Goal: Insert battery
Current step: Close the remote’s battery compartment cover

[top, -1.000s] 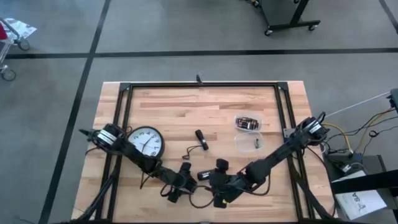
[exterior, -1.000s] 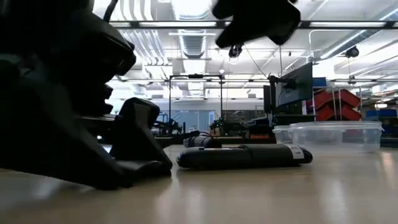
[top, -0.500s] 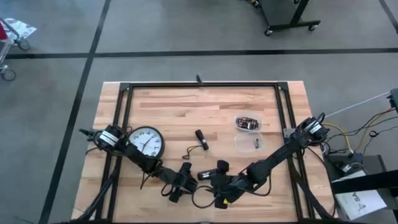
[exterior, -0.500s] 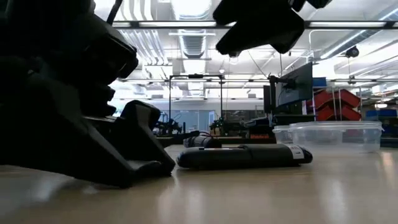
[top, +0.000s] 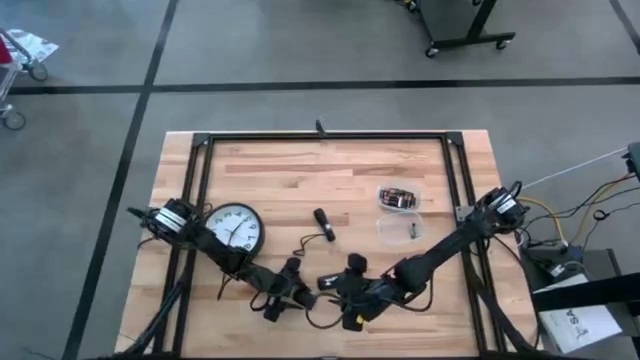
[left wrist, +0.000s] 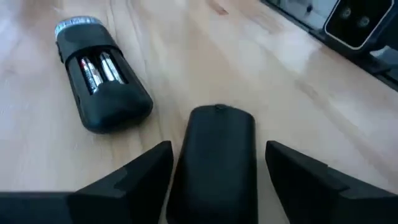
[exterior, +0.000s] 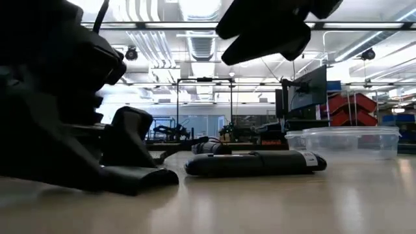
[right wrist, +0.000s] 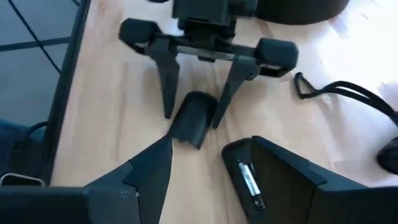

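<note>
Two batteries visible in device, cover cut off between left gripper

Both arms reach low over the table's near edge, their wrists converging at its middle. The left gripper points toward the right arm, its fingers spread wide apart and angled down to the tabletop. The right gripper hangs just above the surface, facing the left one, fingers parted.

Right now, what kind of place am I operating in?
Probably a robotics lab or workshop: a butcher-block wooden table in a black metal frame, grey concrete floor, and ceiling lights above monitors.
</note>
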`<state>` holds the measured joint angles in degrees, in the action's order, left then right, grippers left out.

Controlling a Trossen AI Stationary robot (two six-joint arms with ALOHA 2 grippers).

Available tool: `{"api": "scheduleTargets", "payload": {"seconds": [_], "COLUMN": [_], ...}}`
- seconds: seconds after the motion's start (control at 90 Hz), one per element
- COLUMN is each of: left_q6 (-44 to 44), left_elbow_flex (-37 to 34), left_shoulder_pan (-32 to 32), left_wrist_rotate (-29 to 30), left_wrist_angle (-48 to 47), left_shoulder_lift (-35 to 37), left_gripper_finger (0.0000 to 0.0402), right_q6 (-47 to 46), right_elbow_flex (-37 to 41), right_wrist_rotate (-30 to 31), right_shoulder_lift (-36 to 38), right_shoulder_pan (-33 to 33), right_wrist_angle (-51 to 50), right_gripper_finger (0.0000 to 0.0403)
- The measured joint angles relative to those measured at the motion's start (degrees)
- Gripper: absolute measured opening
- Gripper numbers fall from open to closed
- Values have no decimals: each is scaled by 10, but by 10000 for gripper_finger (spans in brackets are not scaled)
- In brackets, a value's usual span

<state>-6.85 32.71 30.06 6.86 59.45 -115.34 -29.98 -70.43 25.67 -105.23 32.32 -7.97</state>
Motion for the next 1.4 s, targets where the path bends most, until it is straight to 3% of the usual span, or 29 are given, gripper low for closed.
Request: {"api": "scheduleTargets", "payload": {"seconds": [0.411, 0.822, 0.956, 1.244, 1.4], "left_q6": [13, 15, 17, 26, 26], "left_elbow_flex": [-10, -4, -4, -4, -4], "left_shoulder_pan": [2, 10, 10, 10, 10], "left_wrist_rotate": [-2, -4, -4, -3, -1], "left_wrist_angle": [193, 188, 181, 169, 160], "left_shoulder_lift": [-126, -139, -138, -137, -136], "left_gripper_finger": [216, 168, 180, 246, 242], "right_q6": [0, 0, 0, 0, 0], "right_elbow_flex": [0, 0, 0, 1, 1], "right_wrist_rotate": [15, 17, 17, 18, 22], "right_shoulder_lift": [0, 0, 0, 0, 0], "right_shoulder_pan": [-5, -10, -10, -12, -15], "right_wrist_angle": [1, 0, 0, 0, 0], "right_gripper_finger": [204, 212, 208, 213, 217]}}
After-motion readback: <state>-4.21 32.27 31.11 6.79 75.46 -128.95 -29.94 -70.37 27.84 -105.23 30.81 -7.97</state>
